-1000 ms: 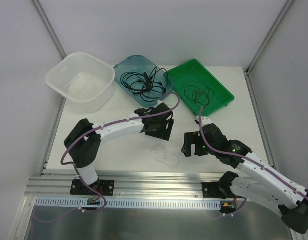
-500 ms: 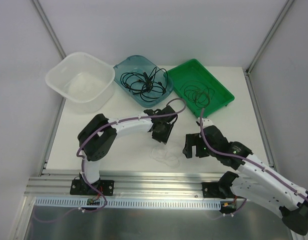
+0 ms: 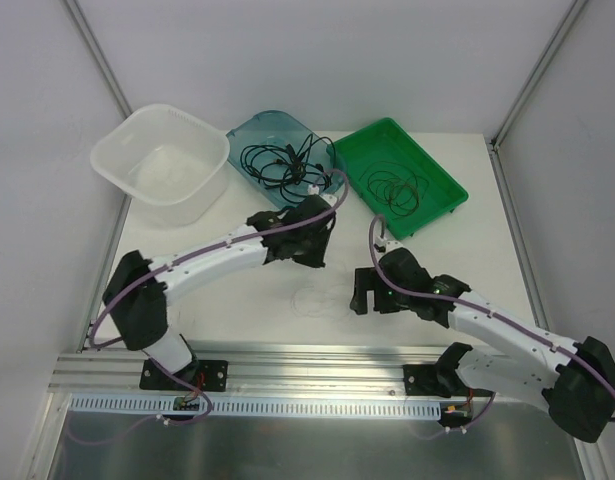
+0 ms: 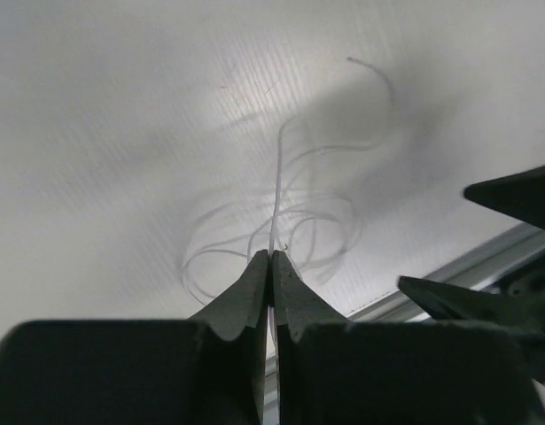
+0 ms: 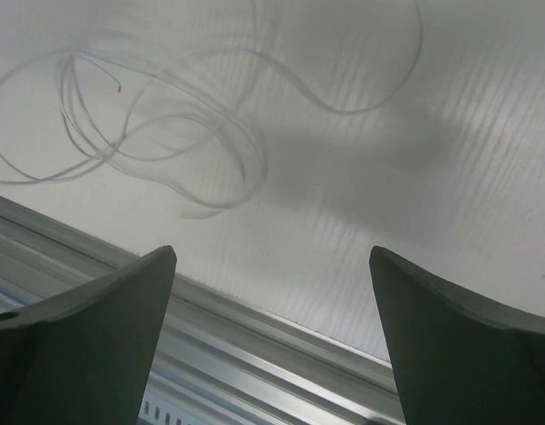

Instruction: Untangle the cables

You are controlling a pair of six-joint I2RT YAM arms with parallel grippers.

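A thin pale cable (image 3: 327, 305) lies in loose loops on the white table between the two arms. My left gripper (image 3: 309, 258) hangs over it, and in the left wrist view the left gripper (image 4: 271, 257) is shut on one taut strand of this pale cable (image 4: 279, 177). My right gripper (image 3: 365, 298) sits just right of the loops, its jaws wide apart. From the right wrist the right gripper (image 5: 272, 254) holds nothing, with the pale cable (image 5: 157, 124) lying ahead of it. Black cables (image 3: 282, 162) are tangled in the blue tray (image 3: 245, 133). A dark coil (image 3: 395, 190) lies in the green tray (image 3: 445, 188).
A large translucent white tub (image 3: 117, 150) stands at the back left beside the blue tray. An aluminium rail (image 3: 307, 365) runs along the table's near edge, close behind both grippers. The right gripper's fingers (image 4: 511, 190) show at the right of the left wrist view.
My left gripper has closed, now pinching a strand of the pale cable, and its arm has risen higher. The right gripper has shifted left toward the loops, still open.
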